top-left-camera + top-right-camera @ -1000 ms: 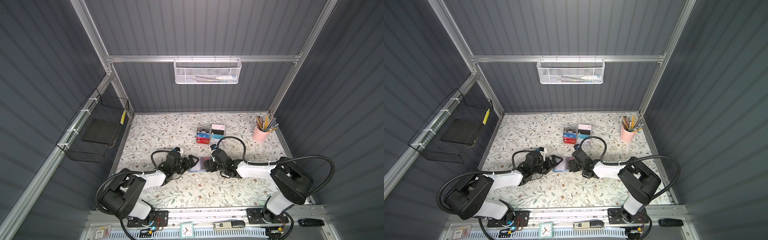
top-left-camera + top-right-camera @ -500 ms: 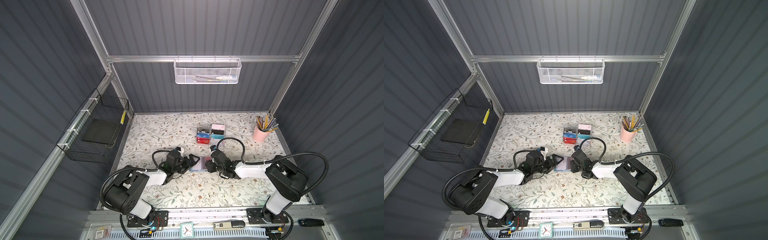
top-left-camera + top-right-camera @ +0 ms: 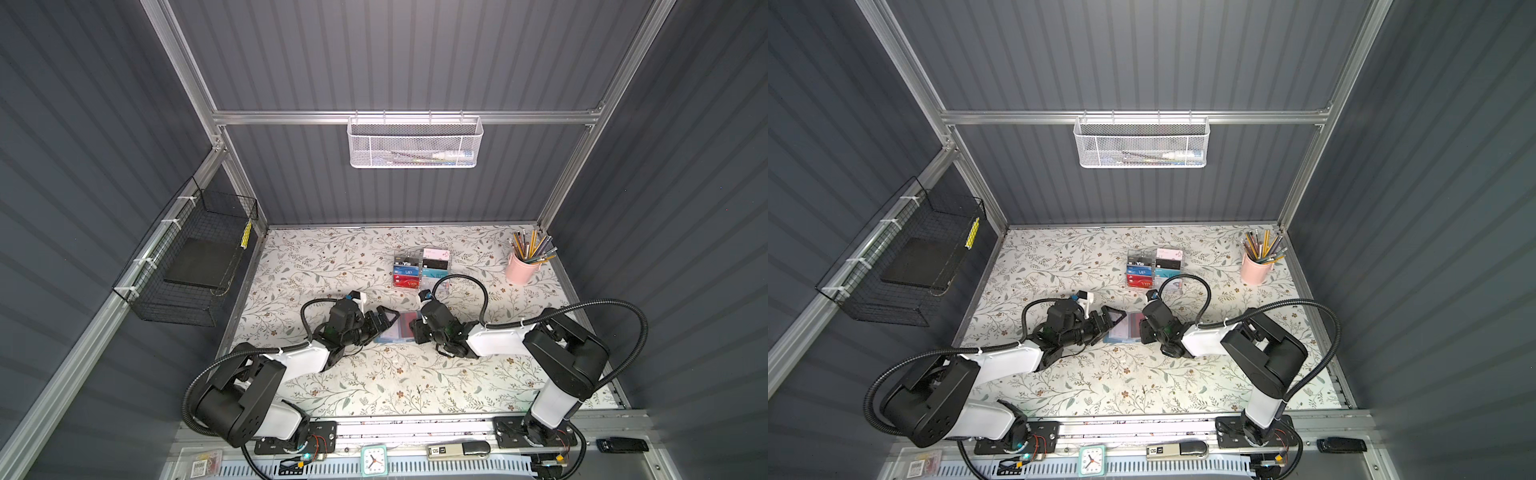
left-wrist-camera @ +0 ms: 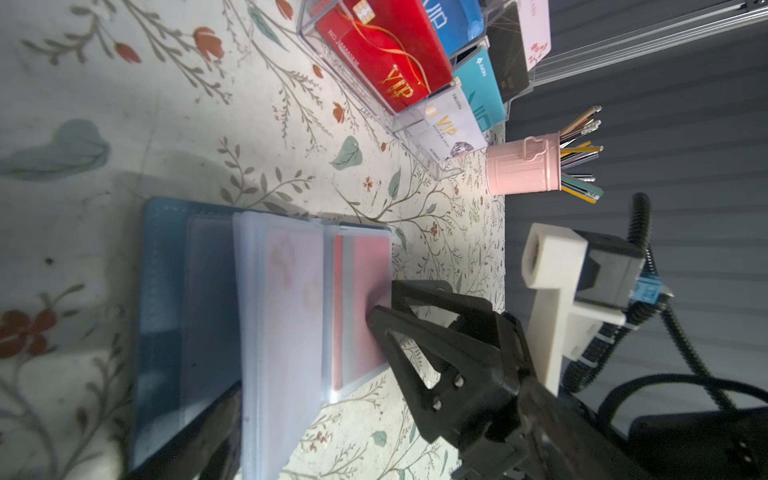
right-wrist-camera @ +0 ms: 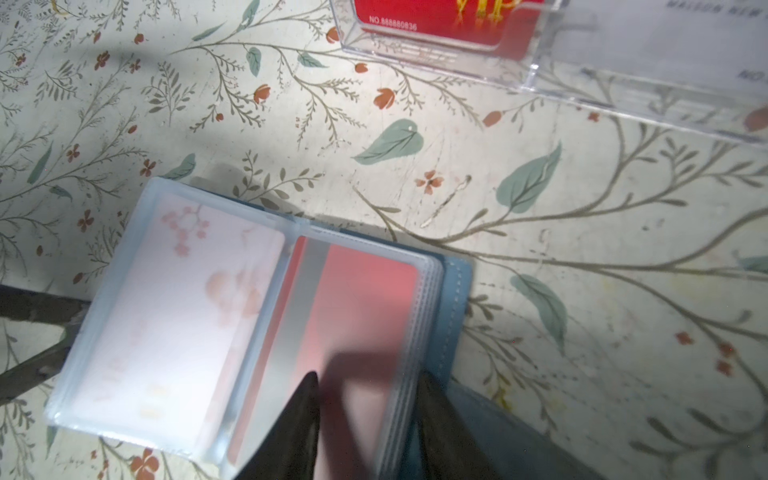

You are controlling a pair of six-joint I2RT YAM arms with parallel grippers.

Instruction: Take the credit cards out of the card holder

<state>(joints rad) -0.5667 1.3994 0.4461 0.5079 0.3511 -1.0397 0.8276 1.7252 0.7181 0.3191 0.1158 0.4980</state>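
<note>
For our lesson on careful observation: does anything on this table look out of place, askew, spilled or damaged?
Nothing stands out. The card holder lies open on the table with the red card in its sleeve, the clear card rack stands upright, and the pink pencil cup is upright, nothing spilled.

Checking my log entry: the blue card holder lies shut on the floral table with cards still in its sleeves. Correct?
Not shut. The right wrist view shows the card holder lying open on the floral table, cards still in its sleeves.
</note>
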